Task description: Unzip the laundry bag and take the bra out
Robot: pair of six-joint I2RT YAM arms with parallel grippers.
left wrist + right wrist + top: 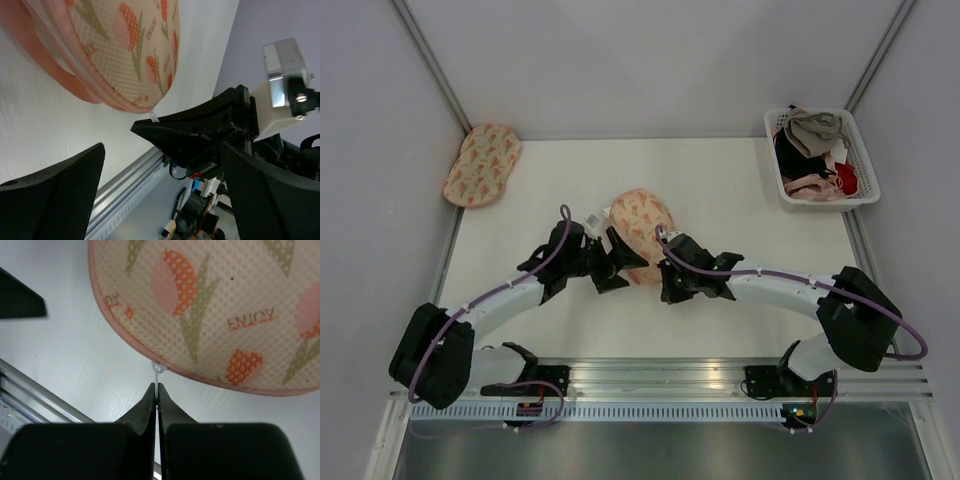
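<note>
Laundry bag (642, 225): zip pull (158, 371) at near rim, apparently pinched by closed right tool (157, 390); left tool (617, 262) agape, beside.

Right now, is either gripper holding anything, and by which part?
Right gripper is pinched shut on the laundry bag's white zip pull, at the bag's near edge. Left gripper is open, holding nothing.

Table (740, 190): white, matte, evenly lit, soft shadows only. Back wall (650, 60) and side walls (370, 150): plain pale grey panels, joined at metal corner posts (432, 68). Aluminium rail (660, 372) runs along the table's near edge.
</note>
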